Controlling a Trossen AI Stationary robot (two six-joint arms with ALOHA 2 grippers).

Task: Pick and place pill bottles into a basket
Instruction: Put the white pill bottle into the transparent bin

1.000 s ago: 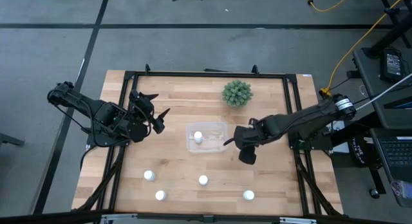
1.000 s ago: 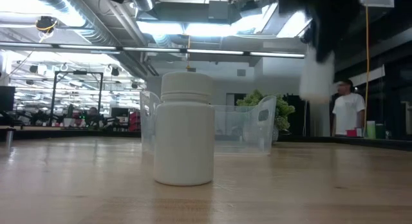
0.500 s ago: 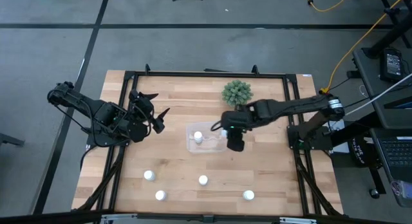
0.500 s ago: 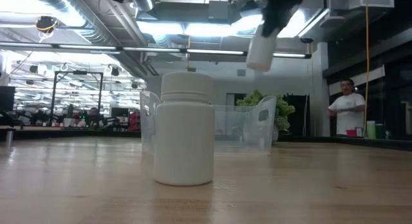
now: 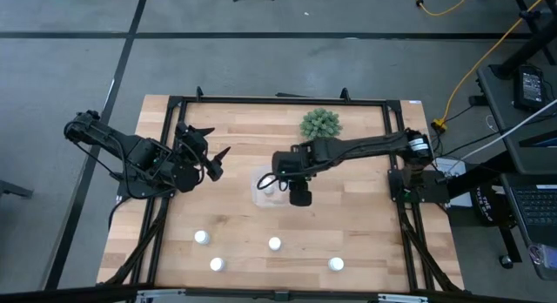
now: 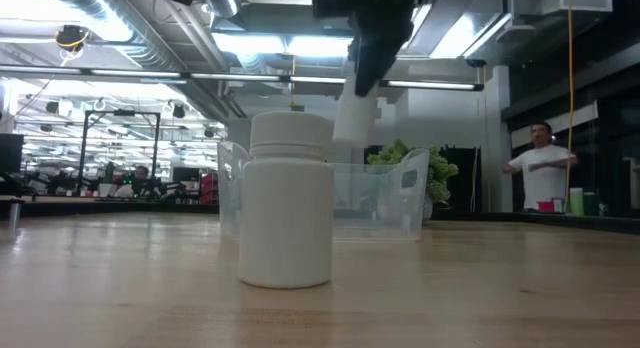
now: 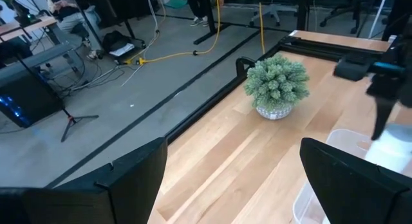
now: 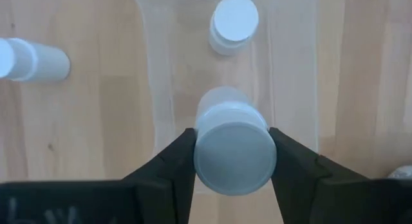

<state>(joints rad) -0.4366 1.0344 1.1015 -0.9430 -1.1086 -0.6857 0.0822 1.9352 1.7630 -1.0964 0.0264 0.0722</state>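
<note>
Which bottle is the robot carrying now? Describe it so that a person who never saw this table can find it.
Find the green plant at the table's far edge, then the clear basket just in front of it. The carried bottle hangs above that basket, clamped in the right gripper. It alone is off the wood; one bottle stands inside the basket, the others stand on the table.

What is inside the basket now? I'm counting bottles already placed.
One pill bottle stands inside the basket. The right hand holds another bottle above it, not yet released. The arm covers part of the basket from above.
</note>
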